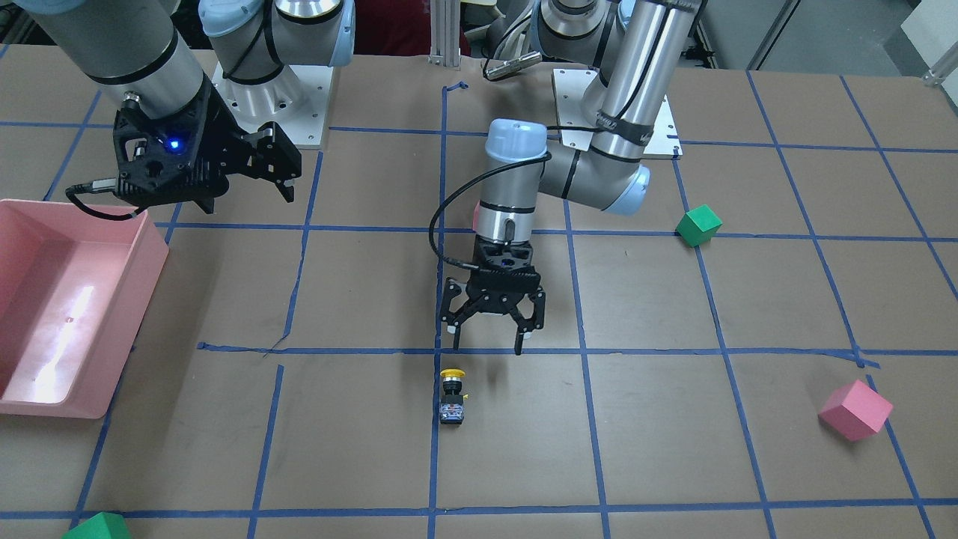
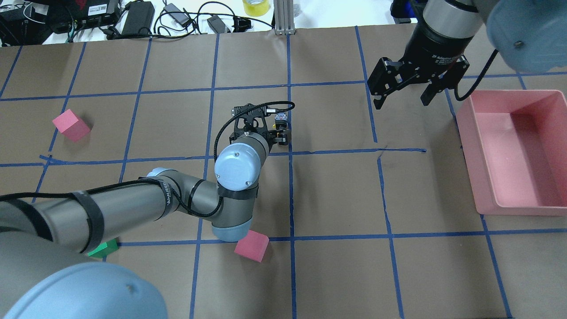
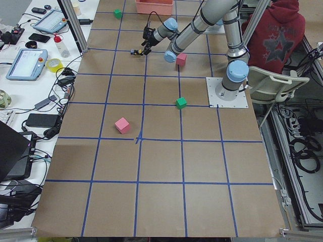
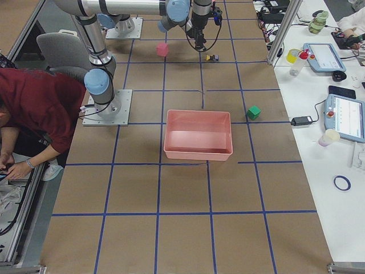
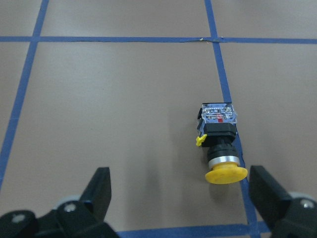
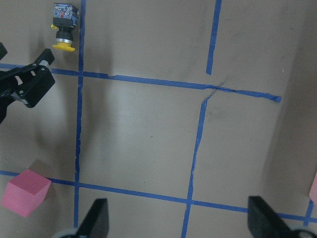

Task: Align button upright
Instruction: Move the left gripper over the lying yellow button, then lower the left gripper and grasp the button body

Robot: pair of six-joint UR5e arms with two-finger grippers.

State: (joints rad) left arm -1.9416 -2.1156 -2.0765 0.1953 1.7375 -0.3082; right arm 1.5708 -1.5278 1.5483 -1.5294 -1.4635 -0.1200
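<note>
The button [image 1: 452,397] lies on its side on the brown table, on a blue tape line. Its yellow cap points toward the robot and its black and white base points away. My left gripper [image 1: 486,340] is open and empty, pointing down some way above the table, a short way on the robot's side of the cap. In the left wrist view the button [image 5: 220,148] lies ahead of the right finger [image 5: 267,193], outside the jaws. My right gripper [image 1: 278,176] is open and empty, held high near the pink bin. The right wrist view shows the button [image 6: 63,27] at top left.
A pink bin [image 1: 142,262] stands on the table on my right. A pink cube [image 2: 251,246] lies under my left elbow, another pink cube [image 1: 855,409] and a green cube [image 1: 698,224] lie on my left side. A second green cube [image 1: 97,526] sits at the front edge.
</note>
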